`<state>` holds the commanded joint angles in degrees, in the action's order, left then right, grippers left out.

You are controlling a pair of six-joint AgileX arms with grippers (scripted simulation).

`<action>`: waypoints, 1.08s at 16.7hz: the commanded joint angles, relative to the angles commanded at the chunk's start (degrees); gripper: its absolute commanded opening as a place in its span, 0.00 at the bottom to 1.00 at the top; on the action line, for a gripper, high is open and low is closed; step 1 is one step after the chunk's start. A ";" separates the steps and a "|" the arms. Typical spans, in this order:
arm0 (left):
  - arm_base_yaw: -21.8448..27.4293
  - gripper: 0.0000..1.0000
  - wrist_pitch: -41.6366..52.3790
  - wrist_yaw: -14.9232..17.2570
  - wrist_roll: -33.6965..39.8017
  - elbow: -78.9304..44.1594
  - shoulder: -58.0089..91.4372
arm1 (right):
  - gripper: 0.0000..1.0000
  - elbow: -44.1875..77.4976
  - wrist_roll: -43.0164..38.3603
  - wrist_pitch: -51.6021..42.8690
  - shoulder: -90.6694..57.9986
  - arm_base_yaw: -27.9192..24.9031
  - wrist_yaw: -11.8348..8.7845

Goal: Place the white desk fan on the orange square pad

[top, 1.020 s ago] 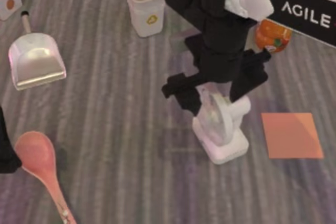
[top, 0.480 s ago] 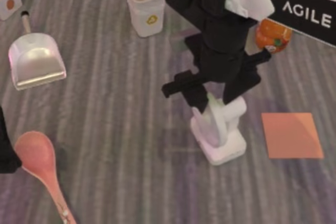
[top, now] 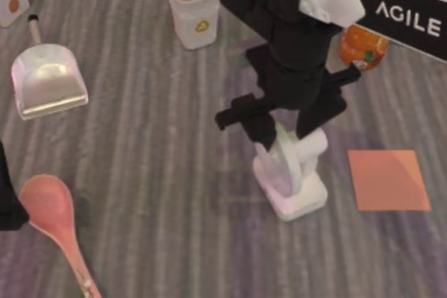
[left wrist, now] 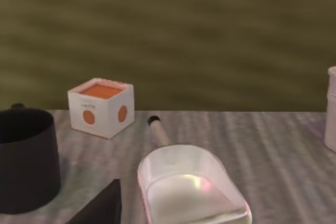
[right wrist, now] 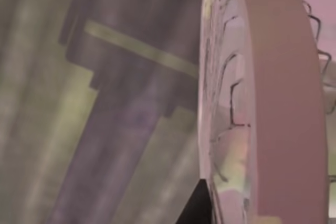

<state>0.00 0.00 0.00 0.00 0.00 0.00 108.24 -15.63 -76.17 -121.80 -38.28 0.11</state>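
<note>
Top view evenly lit, soft, moderately bright; a faint shadow of the right arm lies on the striped table (top: 154,172) beside the white desk fan (top: 290,172); the dustpan scoop (top: 47,82) shows a pale sheen; left wrist view dimmer, olive backdrop softly banded; right wrist view very close, the fan's grille (right wrist: 262,103) pink-tinted, table behind smeared.
</note>
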 joint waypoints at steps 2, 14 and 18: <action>0.00 1.00 0.00 0.00 0.00 0.00 0.00 | 0.00 2.21 0.01 -2.11 -0.38 -0.14 0.05; 0.00 1.00 0.00 0.00 0.00 0.00 0.00 | 0.00 13.21 0.65 -11.96 -1.12 0.02 0.00; 0.00 1.00 0.00 0.00 0.00 0.00 0.00 | 0.00 10.55 8.95 -12.04 0.12 2.00 0.01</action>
<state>0.00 0.00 0.00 0.00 0.00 0.00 118.79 -6.68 -88.22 -121.68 -36.28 0.12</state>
